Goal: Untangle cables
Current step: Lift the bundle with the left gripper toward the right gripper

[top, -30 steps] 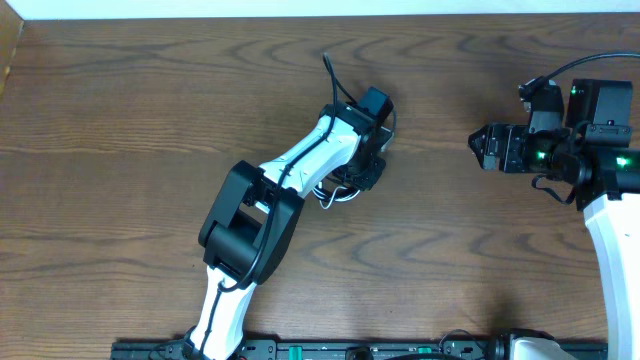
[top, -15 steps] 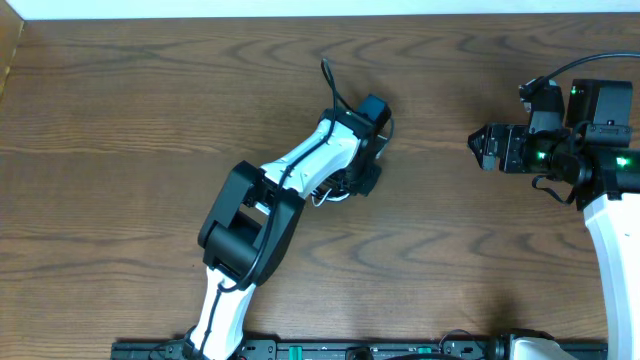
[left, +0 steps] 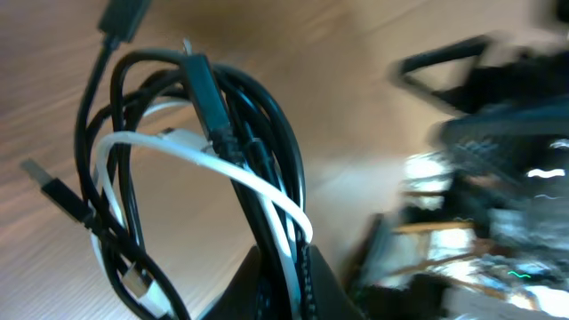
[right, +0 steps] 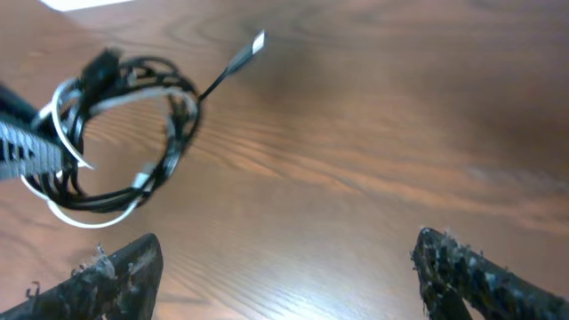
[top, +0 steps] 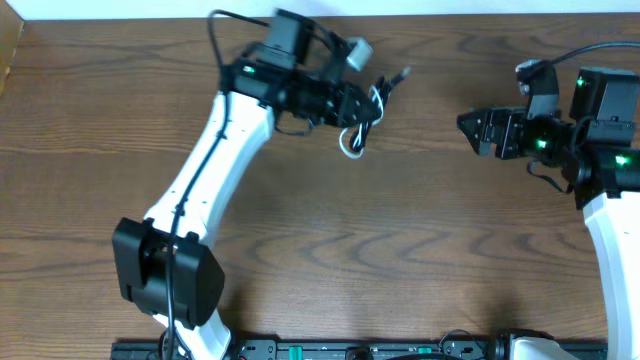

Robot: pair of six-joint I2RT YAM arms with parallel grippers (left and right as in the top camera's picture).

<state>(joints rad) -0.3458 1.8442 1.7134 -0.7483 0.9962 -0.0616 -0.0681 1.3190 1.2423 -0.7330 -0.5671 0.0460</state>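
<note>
My left gripper [top: 352, 105] is shut on the tangled cables [top: 362, 118], a black and a white one coiled together, and holds the bundle up above the far middle of the table. In the left wrist view the cables [left: 204, 169] run between the fingertips [left: 286, 284], with plug ends hanging free. My right gripper [top: 466, 128] is open and empty to the right of the bundle, pointing at it. In the right wrist view the coil [right: 120, 133] hangs ahead at the upper left, beyond the spread fingers [right: 284, 276].
The wooden table [top: 420, 250] spreads under both arms. Its far edge meets a white wall strip [top: 450, 8]. Thick black wires run to the right arm [top: 600, 50].
My left arm swung from low over the table's middle up and toward the far edge, lifting the cable bundle off the table. The right gripper shifted slightly left.
</note>
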